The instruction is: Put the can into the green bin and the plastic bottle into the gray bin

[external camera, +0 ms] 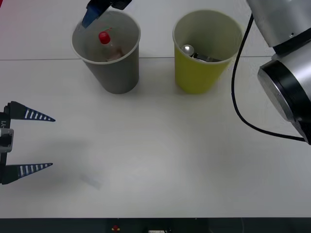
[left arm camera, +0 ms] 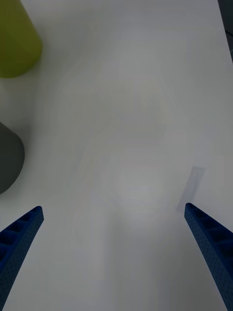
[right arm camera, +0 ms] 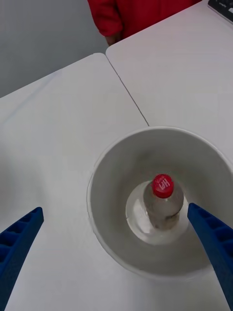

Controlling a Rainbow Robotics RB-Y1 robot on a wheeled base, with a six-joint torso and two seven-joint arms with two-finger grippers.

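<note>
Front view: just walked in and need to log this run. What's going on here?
Sorting looks finished. The plastic bottle stands inside the gray bin, and the can lies in the green bin. The right gripper hovers open above the gray bin. The left gripper waits open at the table's left edge.

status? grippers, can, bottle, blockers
Right gripper open above gray bin; left gripper open, idle over table. Plastic bottle upright in gray bin, can in green bin. No blockers.
</note>
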